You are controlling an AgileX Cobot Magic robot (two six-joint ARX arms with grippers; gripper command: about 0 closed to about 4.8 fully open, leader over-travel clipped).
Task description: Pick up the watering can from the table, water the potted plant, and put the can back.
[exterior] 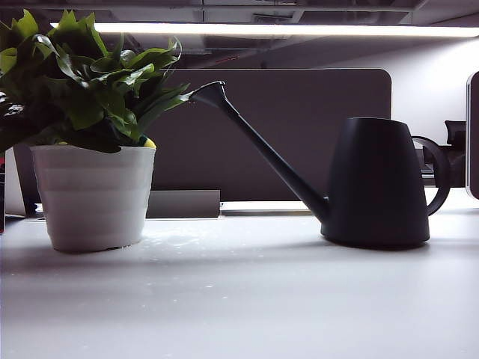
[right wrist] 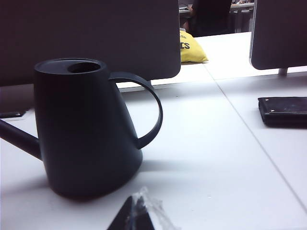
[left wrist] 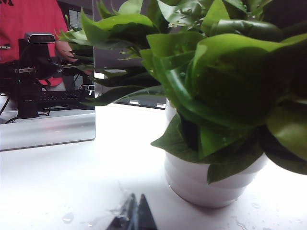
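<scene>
Left end effector (left wrist: 135, 214) low over tabletop (left wrist: 57, 177), tips together, near plant (left wrist: 216, 96). Right end effector (right wrist: 134, 215) low, closed, beside can (right wrist: 86, 129).

Yellow bag (right wrist: 193, 48) far behind can: dark lettering on side, partly cut off, unreadable. No legible text, label, brand or number on can (right wrist: 86, 127), pot (exterior: 93, 196) or table (exterior: 239, 299).

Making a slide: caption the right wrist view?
Right gripper, fingers shut, near the upright watering can on the table.
</scene>
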